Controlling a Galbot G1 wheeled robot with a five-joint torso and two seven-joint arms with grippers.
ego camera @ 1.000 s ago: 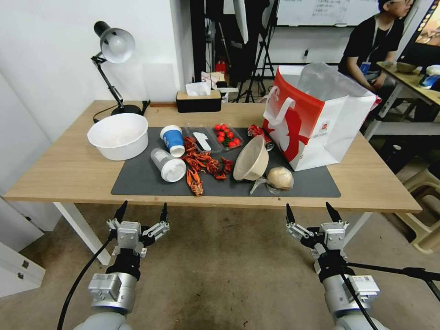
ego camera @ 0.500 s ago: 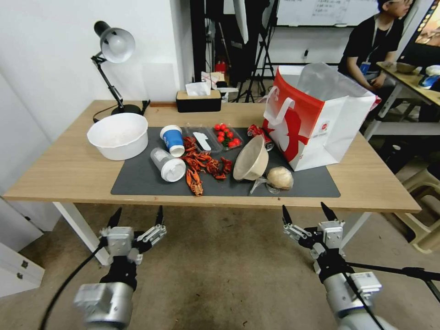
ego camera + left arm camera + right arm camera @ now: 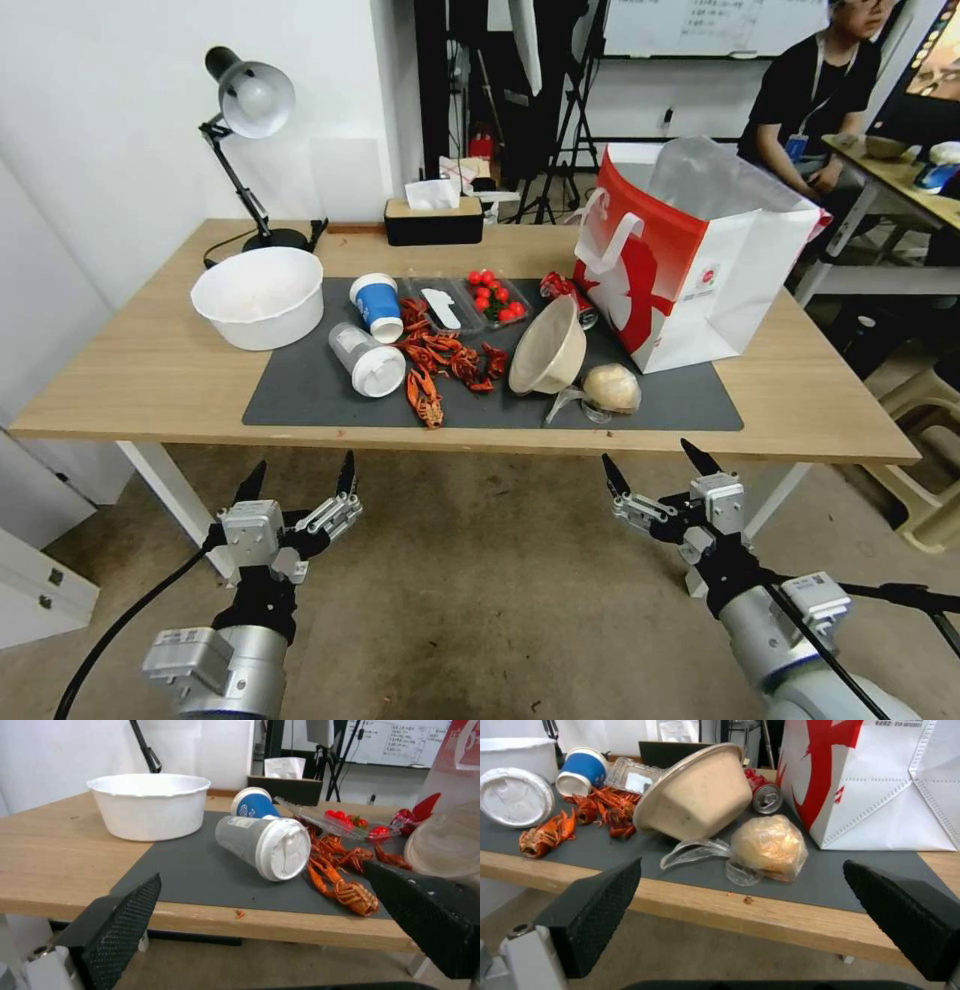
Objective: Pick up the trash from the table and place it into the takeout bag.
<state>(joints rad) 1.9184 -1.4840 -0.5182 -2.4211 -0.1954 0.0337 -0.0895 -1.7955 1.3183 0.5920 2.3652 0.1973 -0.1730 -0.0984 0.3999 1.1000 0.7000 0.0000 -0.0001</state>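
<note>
Your left gripper (image 3: 298,476) is held in front of the table (image 3: 150,380) edge, higher than the table top, fingers spread wide and holding nothing. Just past its fingertips the lidded cup (image 3: 265,845) lies on its side, the blue cup (image 3: 252,802) behind it. Your right gripper (image 3: 652,465) is spread wide too. Beyond its fingers sit the wrapped lump (image 3: 769,847), the tipped bowl (image 3: 700,798) and the can (image 3: 766,798), with the bag (image 3: 700,260) standing right of them.
</note>
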